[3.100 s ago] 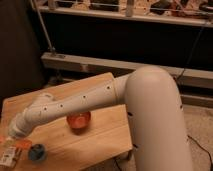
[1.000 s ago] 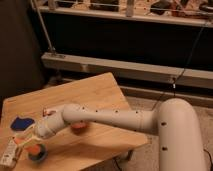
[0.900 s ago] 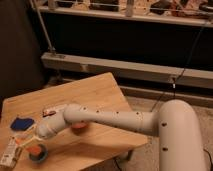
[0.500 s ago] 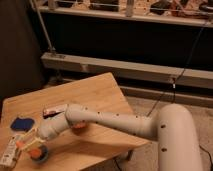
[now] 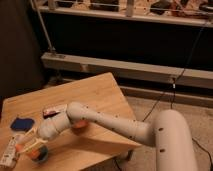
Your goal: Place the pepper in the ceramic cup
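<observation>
The small blue ceramic cup (image 5: 41,156) stands near the table's front left corner. An orange-red piece, the pepper (image 5: 33,152), shows at the cup's mouth, right under the gripper's tip. My gripper (image 5: 30,145) is directly over the cup's left side, at the end of the white arm (image 5: 100,125) that reaches in low across the table from the right. Whether the pepper rests in the cup or hangs from the gripper cannot be told.
The orange bowl (image 5: 80,127) is mostly hidden behind the arm at mid-table. A flat dark-blue piece (image 5: 21,123) lies left of it. A small packet (image 5: 54,110) lies behind the arm. A white object (image 5: 9,152) lies at the left edge. The wooden table's (image 5: 95,90) front edge is close to the cup.
Since 3.1 s ago the arm has swung down low over the table and now covers the orange bowl. Over the last second the gripper has stayed over the cup, with only slight shifts.
</observation>
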`<control>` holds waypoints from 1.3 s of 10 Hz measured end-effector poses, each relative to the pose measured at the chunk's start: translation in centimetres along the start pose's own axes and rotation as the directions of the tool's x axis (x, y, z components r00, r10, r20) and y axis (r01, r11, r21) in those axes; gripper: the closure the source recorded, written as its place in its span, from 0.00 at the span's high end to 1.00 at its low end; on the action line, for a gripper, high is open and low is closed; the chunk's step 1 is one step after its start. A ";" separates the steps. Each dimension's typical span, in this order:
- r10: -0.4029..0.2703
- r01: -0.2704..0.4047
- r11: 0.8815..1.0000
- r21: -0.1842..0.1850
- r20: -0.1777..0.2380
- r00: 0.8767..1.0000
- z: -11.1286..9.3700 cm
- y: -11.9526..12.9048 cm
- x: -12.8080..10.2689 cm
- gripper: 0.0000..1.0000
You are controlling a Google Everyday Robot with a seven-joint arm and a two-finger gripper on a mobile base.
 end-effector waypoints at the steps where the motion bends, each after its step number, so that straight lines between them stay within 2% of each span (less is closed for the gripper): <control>1: -0.013 0.012 1.000 -0.009 -0.012 1.000 -0.1 -0.1 0.4 0.80; 4: -0.039 0.037 0.999 -0.027 -0.069 0.997 0.0 -0.6 1.2 0.80; 8: -0.044 0.041 0.999 -0.033 -0.098 0.994 0.5 -1.3 0.7 0.80; 10: -0.012 0.011 1.000 -0.006 -0.094 0.995 0.0 -2.8 -1.0 0.80; 11: 0.002 -0.001 1.000 0.005 -0.106 0.994 -0.4 -3.5 -1.5 0.80; 13: 0.034 -0.026 0.998 0.050 -0.170 0.985 -2.1 -5.4 -2.1 0.80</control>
